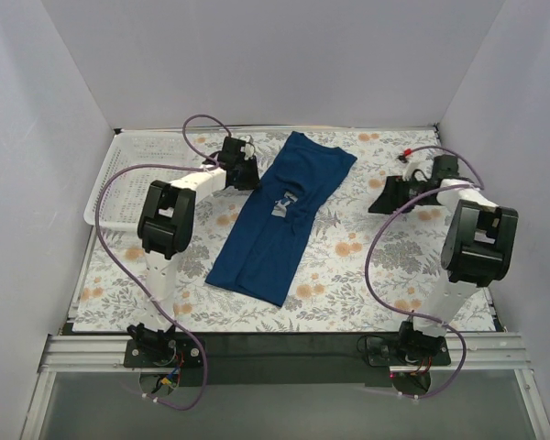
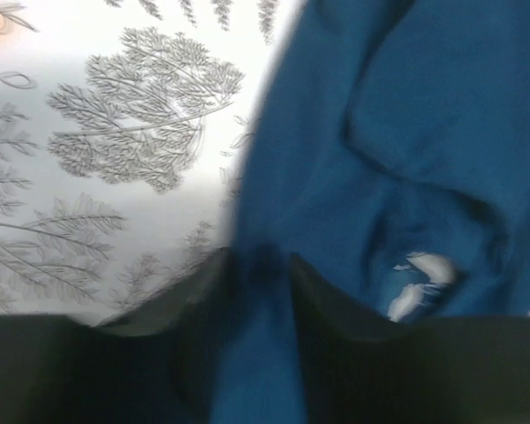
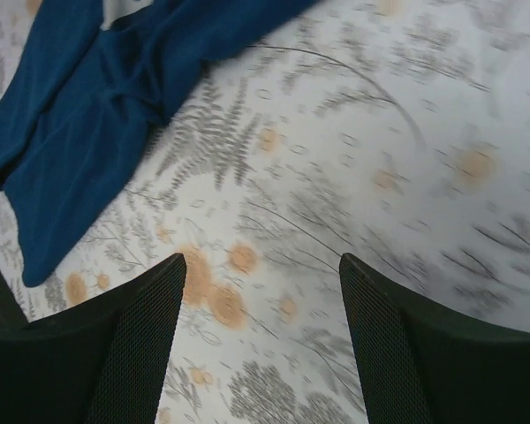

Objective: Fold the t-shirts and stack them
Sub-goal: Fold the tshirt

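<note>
Left gripper [image 1: 247, 173], just right of the white basket [image 1: 110, 188], between it and the t-shirt [image 1: 280, 225]. Opening on the shirt's basket-side edge, up toward the far end. In the left wrist view, a strip of blue fabric bunched between the two dark fingers [image 2: 159, 353]. Blurred there, so judged a release rather than plainly seen.

Next out from the basket, the t-shirt itself: dark blue, flat on the flowered cloth [image 1: 348, 275], already narrowed to a long strip, slanting away from the basket toward its far end. White print [image 1: 282, 203] about midway along, among creases.

Farthest from the basket, past the shirt and apart from it, the right gripper [image 1: 385, 195]. Fingers [image 3: 141, 336] spread wide, holding nothing, only flowered cloth beneath.

Handling, as a judgement:
- Light, limp knit with no stiffness at all.
- Likely to sag and trail from any single pinch.
- Likely to slide easily over the smooth cloth and to drag its folded layers out of line if pulled fast.
- Not fragile.

Best taken at both corners of one end at once, through every layer, then lifted low and laid over toward the other end. Calls for bringing the right gripper across to the edge away from the basket, level with the left gripper. Main risk: catching only the top layer and opening the fold.
</note>
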Robot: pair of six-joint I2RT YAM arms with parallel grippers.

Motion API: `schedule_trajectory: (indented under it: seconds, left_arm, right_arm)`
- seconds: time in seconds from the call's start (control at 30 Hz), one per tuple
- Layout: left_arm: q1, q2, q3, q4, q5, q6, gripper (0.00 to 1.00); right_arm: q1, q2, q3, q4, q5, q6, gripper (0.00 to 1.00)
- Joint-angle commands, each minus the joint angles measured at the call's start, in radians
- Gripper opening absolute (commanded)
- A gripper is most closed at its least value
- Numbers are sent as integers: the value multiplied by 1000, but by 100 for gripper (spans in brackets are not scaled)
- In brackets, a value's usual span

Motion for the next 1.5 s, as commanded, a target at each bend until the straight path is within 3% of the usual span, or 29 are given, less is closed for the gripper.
schedule_trajectory:
  seconds: [0.0,0.13,0.23,0.33,0.6,0.77,0.83,1.17,1.27,1.47]
  left_arm:
    - [-5,-129,-38,-30,37,-24,38]
    - [4,-270,-55,-25,45,-44,59]
    - [10,-421,-122,-4,45,-49,64]
    - [15,-564,-249,13,36,-65,65]
    - [44,-1150,-683,-4,1,-144,68]
    - [47,-1376,-805,-119,-24,-226,68]
    - [47,-1451,-834,-148,-25,-245,68]
    - [45,-1542,-865,-251,-47,-277,68]
    - [47,-1530,-868,-234,-22,-280,68]
    - [47,-1491,-914,-170,68,-294,68]
  right_arm:
    - [177,-1,-3,10,-45,48,65]
    - [343,-7,-77,80,-45,164,65]
    - [439,-14,-147,189,-2,295,65]
    - [510,-14,-209,295,56,426,64]
    - [624,-34,-295,410,306,658,58]
    - [662,11,-301,431,352,717,55]
    - [662,55,-287,432,340,727,49]
    - [644,40,-333,430,363,714,2]
    - [599,-9,-365,419,352,683,1]
    - [473,-58,-373,179,346,539,1]
